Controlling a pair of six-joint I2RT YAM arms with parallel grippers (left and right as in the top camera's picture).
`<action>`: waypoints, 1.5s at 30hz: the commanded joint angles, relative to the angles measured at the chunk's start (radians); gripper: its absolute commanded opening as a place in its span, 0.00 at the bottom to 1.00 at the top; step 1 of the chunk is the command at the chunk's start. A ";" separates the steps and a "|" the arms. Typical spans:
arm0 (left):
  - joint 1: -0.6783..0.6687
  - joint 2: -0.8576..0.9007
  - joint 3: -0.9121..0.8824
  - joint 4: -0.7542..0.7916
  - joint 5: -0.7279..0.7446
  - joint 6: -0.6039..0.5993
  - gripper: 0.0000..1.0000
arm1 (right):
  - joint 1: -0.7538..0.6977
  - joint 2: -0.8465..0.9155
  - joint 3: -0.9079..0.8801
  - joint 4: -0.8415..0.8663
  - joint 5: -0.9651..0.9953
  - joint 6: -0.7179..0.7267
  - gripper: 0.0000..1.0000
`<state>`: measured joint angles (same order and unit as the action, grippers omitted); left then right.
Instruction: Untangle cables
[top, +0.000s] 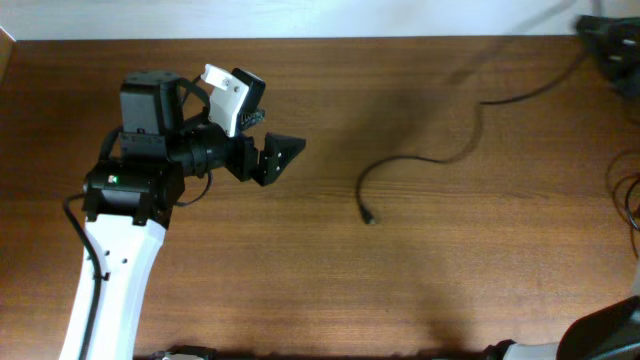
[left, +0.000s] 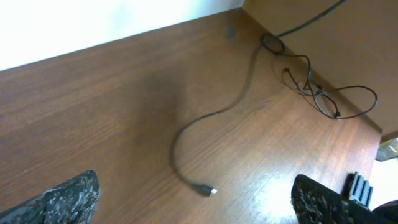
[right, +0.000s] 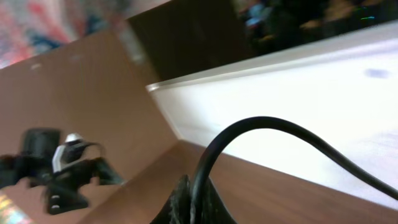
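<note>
A thin black cable (top: 425, 160) lies on the wooden table. Its plug end (top: 370, 217) is at the centre, and the cord runs up and right toward my right gripper (top: 607, 42) at the far right edge. In the right wrist view the right gripper (right: 196, 202) is shut on a black cable (right: 261, 124) that arches up out of the fingers. My left gripper (top: 280, 160) is open and empty, left of the plug and above the table. In the left wrist view the plug (left: 205, 190) lies between and ahead of the open fingers (left: 193, 208). More thin cables (left: 314, 90) lie looped together beyond it.
Thin cable loops (top: 630, 195) show at the table's right edge. The table's far edge (top: 320, 40) meets a white surface. The right arm's base (top: 605, 335) is at the bottom right. The left arm (right: 62, 168) shows blurred in the right wrist view.
</note>
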<state>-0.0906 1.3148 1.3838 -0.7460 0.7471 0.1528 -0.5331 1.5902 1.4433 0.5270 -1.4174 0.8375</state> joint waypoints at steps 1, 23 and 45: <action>-0.001 -0.004 0.005 -0.002 0.000 -0.002 0.99 | -0.260 0.068 0.008 0.034 -0.057 -0.022 0.04; -0.002 -0.004 0.005 -0.030 0.043 -0.010 0.99 | -0.335 0.152 -0.047 -1.090 0.781 -0.647 0.80; -0.002 -0.004 0.005 -0.010 0.039 -0.025 0.99 | -0.024 0.403 -0.047 -1.138 1.590 0.585 0.98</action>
<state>-0.0906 1.3148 1.3838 -0.7589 0.7715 0.1337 -0.5571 1.9163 1.4017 -0.6247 0.1482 1.3968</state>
